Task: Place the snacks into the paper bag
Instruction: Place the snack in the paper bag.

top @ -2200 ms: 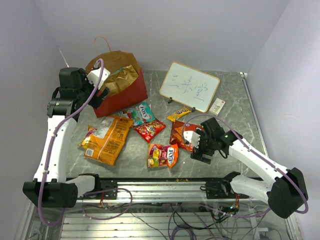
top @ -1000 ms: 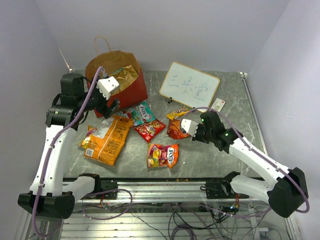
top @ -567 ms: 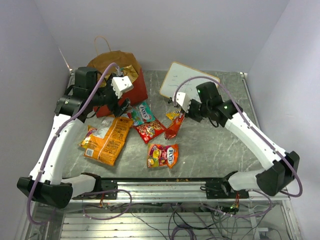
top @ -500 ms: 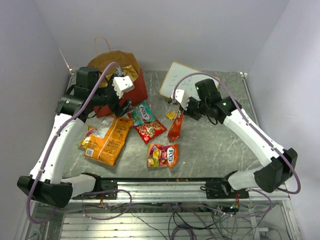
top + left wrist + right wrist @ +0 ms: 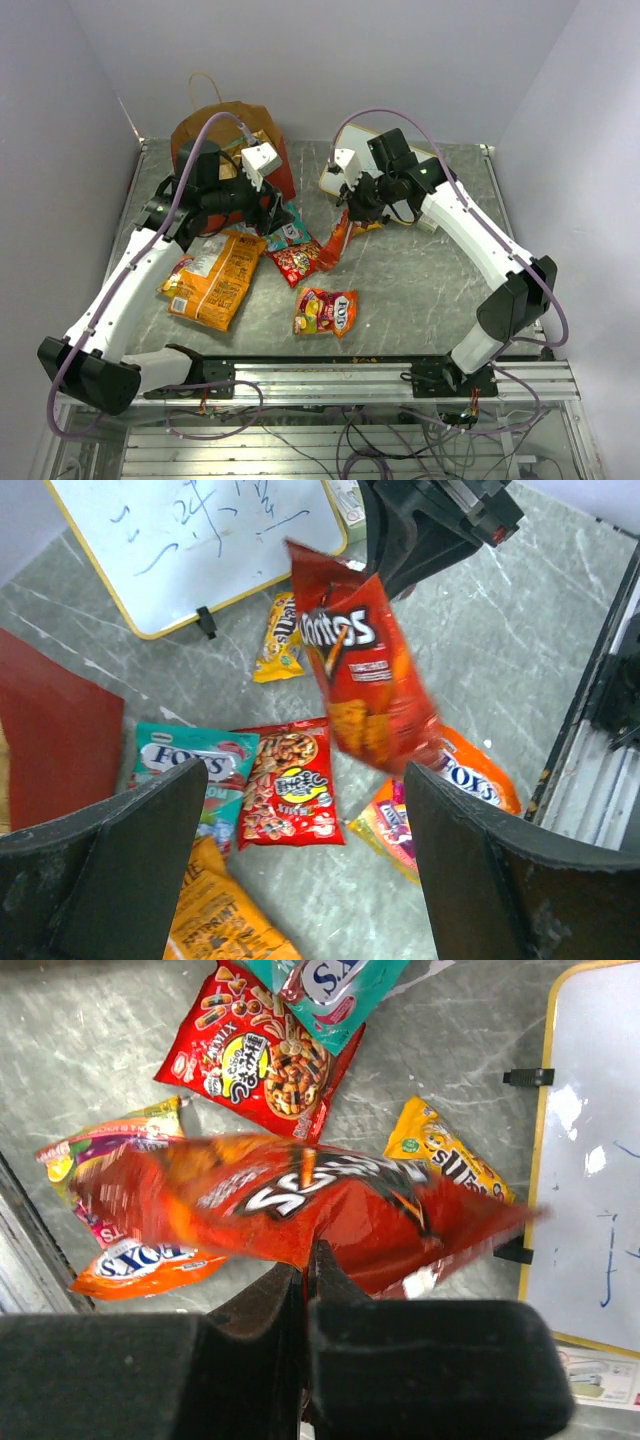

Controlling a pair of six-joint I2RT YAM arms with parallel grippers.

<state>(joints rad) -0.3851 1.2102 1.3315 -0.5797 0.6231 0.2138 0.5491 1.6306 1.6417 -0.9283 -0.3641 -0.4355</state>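
- Right claw (image 5: 308, 1282) is clenched on the top edge of the dark red crinkly Doritos packet (image 5: 335, 240). The packet hangs below the claw, clear of the grey marbled bench (image 5: 430, 290).
- The packet is blurred in the right wrist view, so it is probably swinging. The pinch takes only a thin strip of film. Risk: it slips out on a fast swing and falls among the loose packs.
- Left claw (image 5: 272, 212) is released, jaws wide and holding nothing. It is to the left of the right claw, and beneath it lie the teal candy pack (image 5: 190, 765) and the small bright red snack pack (image 5: 292, 795).
- The tall red paper bag with kraft lining (image 5: 205, 125) is beyond the left claw, well left of the right claw. The left arm lies in between. Risk: the arms clash, or the packet snags on the left wrist.
- The bag mouth looks slumped, with a tan packet already inside. Risk: the Doritos packet catches the rim and tips out, or pushes the bag over.
- The yellow-framed whiteboard (image 5: 200, 540) is just behind the right claw. Risk: the arm knocks it on the way across.
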